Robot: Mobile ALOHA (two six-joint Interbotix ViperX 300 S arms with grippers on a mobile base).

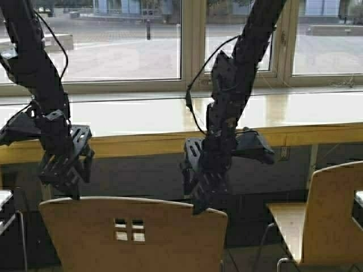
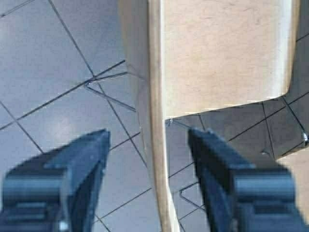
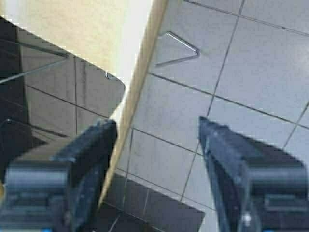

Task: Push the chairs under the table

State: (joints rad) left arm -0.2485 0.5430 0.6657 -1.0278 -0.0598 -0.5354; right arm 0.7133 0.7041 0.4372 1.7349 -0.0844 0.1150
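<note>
A tan plywood chair (image 1: 136, 235) with small square cutouts stands in front of me, its backrest top at the bottom of the high view. A second chair (image 1: 323, 218) of the same kind stands to the right. Beyond them runs the long light-wood table (image 1: 142, 122) under the windows. My left gripper (image 1: 71, 184) hangs open over the near chair's left top edge, the backrest edge (image 2: 157, 145) running between its fingers. My right gripper (image 1: 198, 195) is open over the right top corner, with the edge (image 3: 130, 121) close to one finger (image 3: 89, 154).
Large windows (image 1: 113, 39) run behind the table. A grey tiled floor (image 2: 43, 72) shows below the chair, with its thin metal legs (image 3: 181, 48). Part of another piece of furniture (image 1: 5, 212) sits at the far left edge.
</note>
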